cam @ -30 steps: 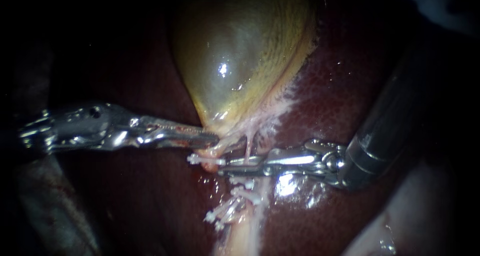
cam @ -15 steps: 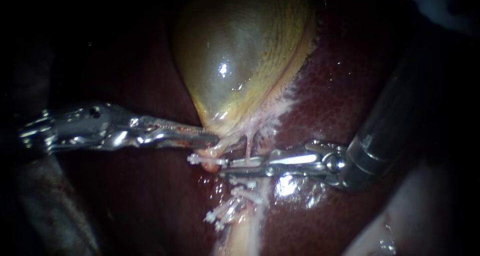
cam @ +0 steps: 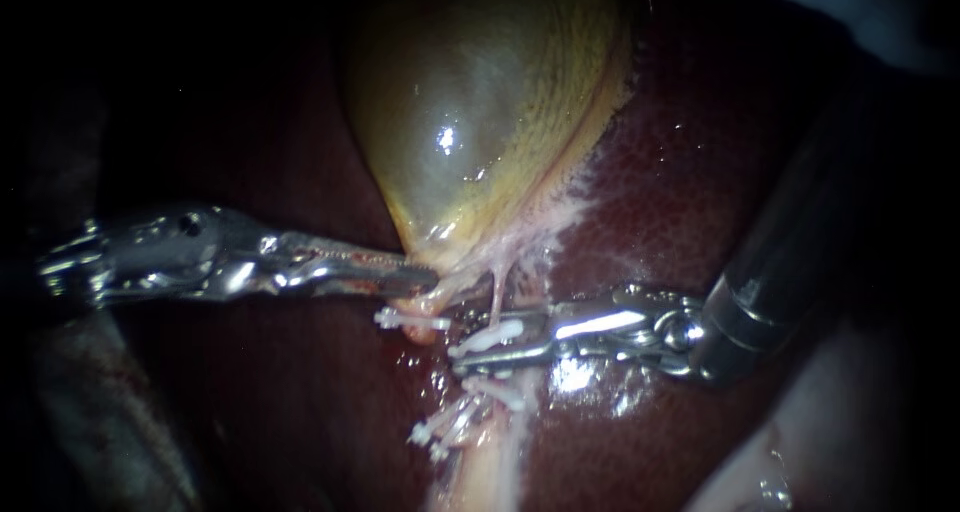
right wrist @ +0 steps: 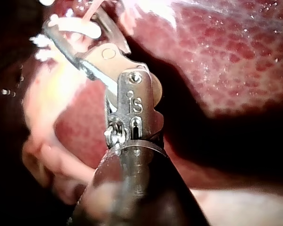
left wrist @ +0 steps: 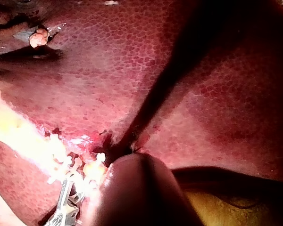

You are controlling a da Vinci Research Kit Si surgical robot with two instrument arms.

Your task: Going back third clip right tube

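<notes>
The yellow-green gallbladder (cam: 490,122) lies on the dark red liver (cam: 680,192). My left instrument (cam: 425,277) comes in level from the left, its jaws shut on the gallbladder's narrow lower end. A thin pink right tube (cam: 497,297) runs down from there. My right instrument (cam: 478,350) reaches in from the right; a gap shows between its jaws, and a white clip (cam: 487,338) lies across the tube between them. In the right wrist view the same clip (right wrist: 80,28) sits between the parted jaws of the right instrument (right wrist: 73,21).
Another white clip (cam: 410,320) sits just left of the tube. Several more clips (cam: 450,424) cluster lower on the pale stalk. In the left wrist view the right instrument's tip (left wrist: 68,197) lies among bright clips on the liver (left wrist: 217,94), and my own instrument is a dark blur.
My right instrument's jaws have parted but are still around the tube. The white clip between them now shows. The left instrument has held still.
</notes>
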